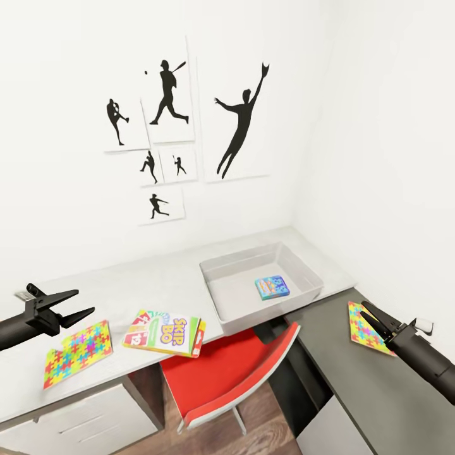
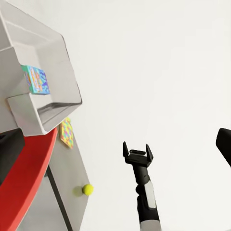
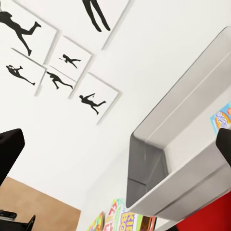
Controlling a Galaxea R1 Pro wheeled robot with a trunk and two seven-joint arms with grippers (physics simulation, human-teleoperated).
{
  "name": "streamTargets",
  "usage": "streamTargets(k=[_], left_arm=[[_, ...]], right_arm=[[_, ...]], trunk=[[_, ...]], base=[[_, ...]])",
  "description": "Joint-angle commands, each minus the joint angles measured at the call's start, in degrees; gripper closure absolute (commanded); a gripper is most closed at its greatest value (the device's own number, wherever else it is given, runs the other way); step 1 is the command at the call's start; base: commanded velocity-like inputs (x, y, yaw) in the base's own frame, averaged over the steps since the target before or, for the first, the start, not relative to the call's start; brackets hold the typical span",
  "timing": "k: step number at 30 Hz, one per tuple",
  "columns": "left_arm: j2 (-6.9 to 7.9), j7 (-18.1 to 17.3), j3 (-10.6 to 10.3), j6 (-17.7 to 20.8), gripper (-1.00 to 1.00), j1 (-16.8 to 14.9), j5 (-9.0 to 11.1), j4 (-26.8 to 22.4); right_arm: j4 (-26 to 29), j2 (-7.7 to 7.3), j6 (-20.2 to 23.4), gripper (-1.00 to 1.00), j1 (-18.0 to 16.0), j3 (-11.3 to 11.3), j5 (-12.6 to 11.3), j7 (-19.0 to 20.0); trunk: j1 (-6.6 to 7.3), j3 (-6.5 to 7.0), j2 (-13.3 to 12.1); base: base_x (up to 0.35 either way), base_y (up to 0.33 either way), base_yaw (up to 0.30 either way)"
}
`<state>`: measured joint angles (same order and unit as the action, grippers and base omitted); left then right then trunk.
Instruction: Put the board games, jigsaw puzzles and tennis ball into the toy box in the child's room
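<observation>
A red chair (image 1: 221, 373) is tucked under the grey L-shaped table (image 1: 158, 278), nearest the camera. The left gripper (image 1: 79, 303) hangs with its fingers spread and empty, above the table's near edge and just beside a jigsaw puzzle (image 1: 77, 351) that lies flat on the top. Between that puzzle and the toy box (image 1: 262, 281) lies the Skip-Bo board game (image 1: 164, 330), flat, near the box's front corner. On the far side of the box from it, on the table's side wing, the right gripper (image 1: 371, 315) hovers open with nothing held, over a second jigsaw puzzle (image 1: 360, 325). In the left wrist view a tennis ball (image 2: 87, 189) rests on that wing beyond the puzzle. Inside the toy box lies one small blue board game (image 1: 272, 287), on its floor. Behind the box, baseball silhouette prints (image 1: 167, 126) hang on the white wall.
</observation>
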<state>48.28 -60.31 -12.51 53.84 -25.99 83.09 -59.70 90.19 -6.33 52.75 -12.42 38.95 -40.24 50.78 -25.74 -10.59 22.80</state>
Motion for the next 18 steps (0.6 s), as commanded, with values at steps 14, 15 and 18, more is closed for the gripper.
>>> streamTargets(k=[14, 15, 18], left_arm=[[0.15, -0.4, -0.2, 0.1, -1.0, -0.1, 0.3, 1.2], [0.15, -0.4, -0.2, 0.1, -1.0, -0.1, 0.3, 1.2], [0.18, -0.5, 0.2, 0.1, -1.0, -0.1, 0.3, 1.3]], right_arm=[[0.0, 0.0, 0.2, -1.0, -0.1, 0.1, 0.1, 0.2], [0.0, 0.0, 0.2, -1.0, -0.1, 0.1, 0.1, 0.2], [0.0, 0.0, 0.2, -1.0, -0.1, 0.1, 0.1, 0.2]], trunk=[[-0.04, 1.2, 0.1], [-0.04, 1.3, 0.1], [-0.04, 1.58, 0.1]], base=[[0.0, 0.0, 0.0], [0.0, 0.0, 0.0], [0.0, 0.0, 0.0]])
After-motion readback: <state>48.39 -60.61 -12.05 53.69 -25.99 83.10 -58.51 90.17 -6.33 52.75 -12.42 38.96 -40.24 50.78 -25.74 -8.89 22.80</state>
